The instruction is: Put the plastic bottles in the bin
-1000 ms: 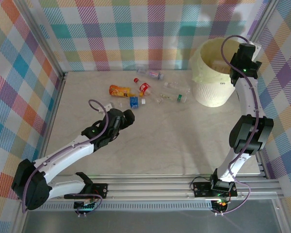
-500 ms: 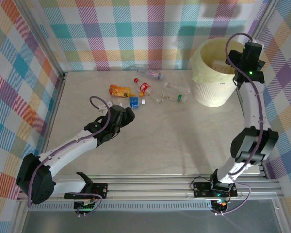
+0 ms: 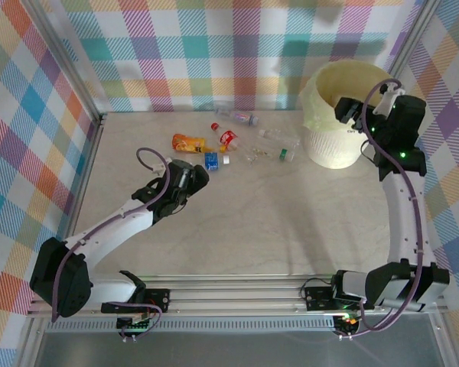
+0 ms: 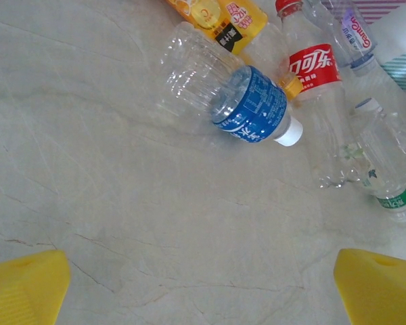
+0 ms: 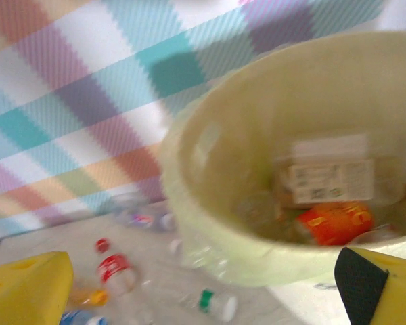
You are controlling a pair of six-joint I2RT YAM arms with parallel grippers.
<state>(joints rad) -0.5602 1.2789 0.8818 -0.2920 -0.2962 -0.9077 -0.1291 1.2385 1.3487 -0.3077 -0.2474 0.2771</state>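
One bin [image 3: 333,149] stands at two o'clock on the one bench [image 3: 252,222]. Near twelve o'clock lie six or seven plastic bottles [image 3: 279,138]: one orange-filled bottle [image 3: 187,141], one blue-label bottle [image 3: 211,159], one red-label bottle [image 3: 228,139], one purple-label bottle [image 3: 241,117]. The rest are clear and hard to separate.

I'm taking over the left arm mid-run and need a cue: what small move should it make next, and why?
Probably ease the left gripper forward and down over the clear plastic bottle with the blue label and white cap. Its jaws stand open and empty, and that bottle lies nearest ahead on the pale table.
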